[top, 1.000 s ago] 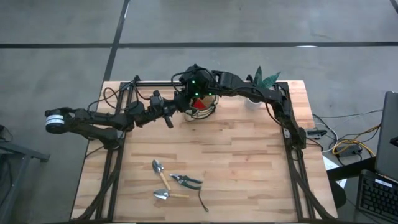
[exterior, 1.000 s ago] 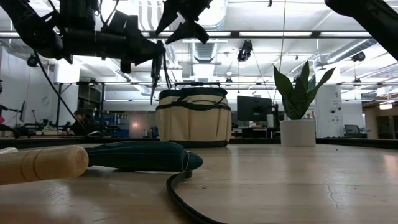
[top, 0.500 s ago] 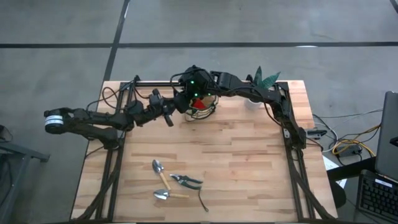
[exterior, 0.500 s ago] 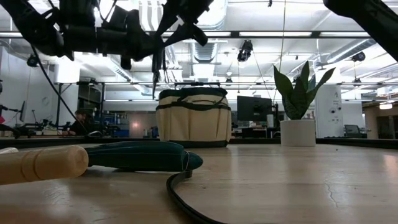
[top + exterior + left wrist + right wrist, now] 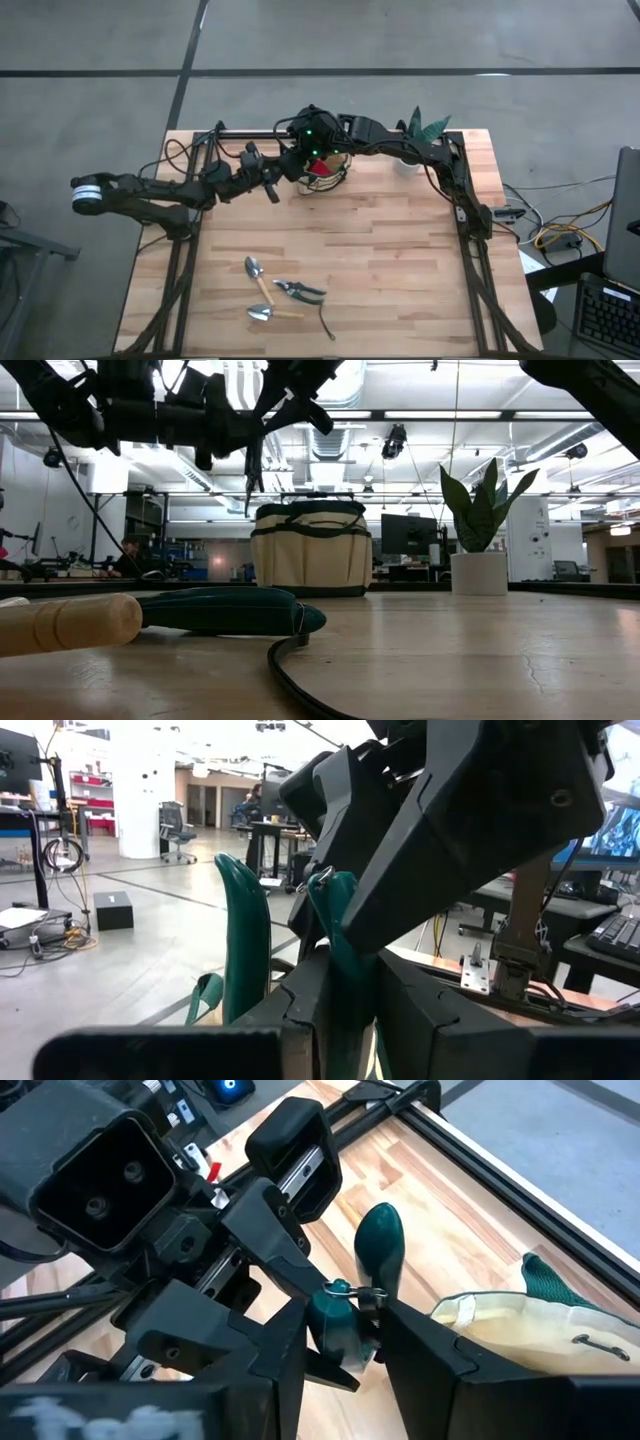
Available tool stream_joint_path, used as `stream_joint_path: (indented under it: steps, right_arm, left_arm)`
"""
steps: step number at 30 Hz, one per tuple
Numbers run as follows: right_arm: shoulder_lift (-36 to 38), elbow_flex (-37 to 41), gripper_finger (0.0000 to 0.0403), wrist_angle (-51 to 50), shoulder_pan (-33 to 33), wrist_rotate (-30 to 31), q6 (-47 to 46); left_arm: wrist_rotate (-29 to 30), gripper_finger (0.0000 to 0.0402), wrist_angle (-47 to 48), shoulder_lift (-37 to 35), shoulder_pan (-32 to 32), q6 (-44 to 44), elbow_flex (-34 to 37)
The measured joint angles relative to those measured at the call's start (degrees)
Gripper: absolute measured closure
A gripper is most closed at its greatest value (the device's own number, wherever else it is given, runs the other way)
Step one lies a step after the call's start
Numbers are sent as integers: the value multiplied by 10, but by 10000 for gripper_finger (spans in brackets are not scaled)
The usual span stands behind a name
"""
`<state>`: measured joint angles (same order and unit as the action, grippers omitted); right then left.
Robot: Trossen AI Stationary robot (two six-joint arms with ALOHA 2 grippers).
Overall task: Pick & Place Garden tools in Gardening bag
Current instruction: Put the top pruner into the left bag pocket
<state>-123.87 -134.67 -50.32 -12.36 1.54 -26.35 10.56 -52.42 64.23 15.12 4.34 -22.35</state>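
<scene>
On the wooden table [image 5: 400, 260], both grippers meet beside the gardening bag [image 5: 325, 170]. The left gripper [image 5: 335, 1010] squeezes green-handled shears [image 5: 245, 935]. The right gripper [image 5: 340, 1345] is around one handle too. Other tools [image 5: 285, 298] lie well apart.

Both grippers [image 5: 272, 190] [image 5: 300, 172] beside gardening bag [image 5: 326, 170], trowels [image 5: 260, 295] near front edge.

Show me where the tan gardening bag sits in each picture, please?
High view: gardening bag at the table's far middle, partly under the right arm.
Low view: the bag stands centre, left of the potted plant.
Left wrist view: not clearly in it.
Right wrist view: the bag fills the lower right corner.
Shared landmark: the teal-handled shears, gripped by the left tool, near the bag.
</scene>
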Motion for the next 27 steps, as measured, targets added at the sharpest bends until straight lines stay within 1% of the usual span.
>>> stream_joint_path:
  steps: [11, 18, 27]
  right_arm:
    - [0, 3, 333, 13, 0, -1, 11]
    - [0, 10, 337, 16, 0, -2, 16]
    - [0, 10, 339, 16, 0, -3, 38]
  left_arm:
    - [3, 333, 0, 0, 0, 0, 0]
    - [1, 332, 5, 0, 0, 9, 0]
    - [-4, 332, 7, 0, 0, 75, 0]
